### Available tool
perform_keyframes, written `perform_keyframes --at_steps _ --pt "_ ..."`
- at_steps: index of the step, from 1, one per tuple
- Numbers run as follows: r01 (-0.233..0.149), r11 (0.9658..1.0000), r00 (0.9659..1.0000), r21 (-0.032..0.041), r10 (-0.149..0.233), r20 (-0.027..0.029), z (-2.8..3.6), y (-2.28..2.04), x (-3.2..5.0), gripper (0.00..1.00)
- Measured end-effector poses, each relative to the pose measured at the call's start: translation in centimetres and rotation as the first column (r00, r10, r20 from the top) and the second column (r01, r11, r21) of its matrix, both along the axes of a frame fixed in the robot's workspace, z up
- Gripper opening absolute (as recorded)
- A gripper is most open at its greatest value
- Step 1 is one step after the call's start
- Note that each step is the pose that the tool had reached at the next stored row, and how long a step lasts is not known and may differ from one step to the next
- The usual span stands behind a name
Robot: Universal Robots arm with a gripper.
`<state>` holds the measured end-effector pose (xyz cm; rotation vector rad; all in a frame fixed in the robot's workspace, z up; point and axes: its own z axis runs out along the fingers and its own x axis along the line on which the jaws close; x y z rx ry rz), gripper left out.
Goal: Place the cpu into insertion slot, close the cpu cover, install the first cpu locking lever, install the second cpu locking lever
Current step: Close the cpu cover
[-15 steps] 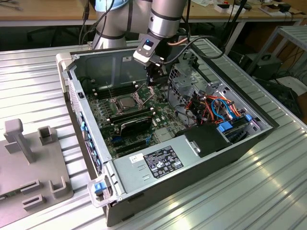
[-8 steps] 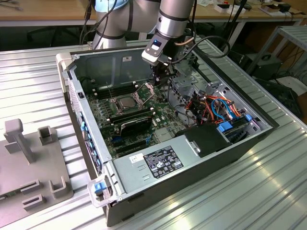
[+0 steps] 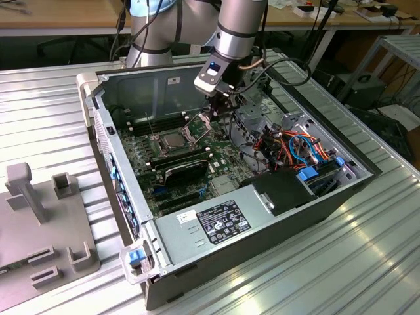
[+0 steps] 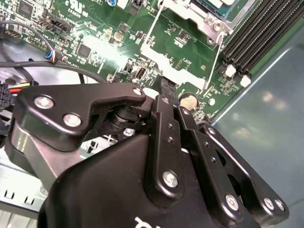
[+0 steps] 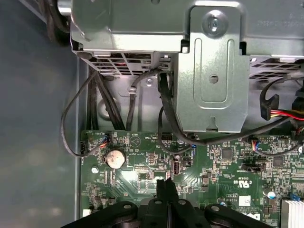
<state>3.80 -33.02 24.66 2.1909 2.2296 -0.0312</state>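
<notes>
Hand (image 5: 166, 183) closed, fingertips together, holding nothing, poised over the motherboard (image 5: 228, 166) just beside the swung-open cpu cover (image 4: 164, 59). Cpu (image 3: 172, 139) lies seated in the insertion slot (image 3: 159, 146). Advice: push the cover's free edge squarely with the closed tips, staying clear of both raised locking levers (image 4: 152, 26).

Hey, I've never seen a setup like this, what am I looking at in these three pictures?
A robot arm reaches into an open computer case lying on a ribbed metal table. The exterior view is shot from off the arm; both wrist views come from cameras riding on the arm, looking past its black gripper at the green circuit board. The gripper is shut and holds nothing. The cpu sits in place on the board; the cpu cover beside it appears flipped open.
</notes>
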Motion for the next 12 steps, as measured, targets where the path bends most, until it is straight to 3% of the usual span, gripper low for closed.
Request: perform_keyframes --at_steps 2,4,12 --pt "0.0 1.0 1.0 -0.0003 0.0 -0.0022 -0.05 0.0 -0.11 0.11" --pt "0.0 1.0 0.9999 -0.0001 0.0 -0.0107 -0.06 0.01 -0.26 0.11" --pt "0.0 1.0 0.9998 -0.0001 0.0 -0.0178 -0.19 0.08 -1.14 0.11"
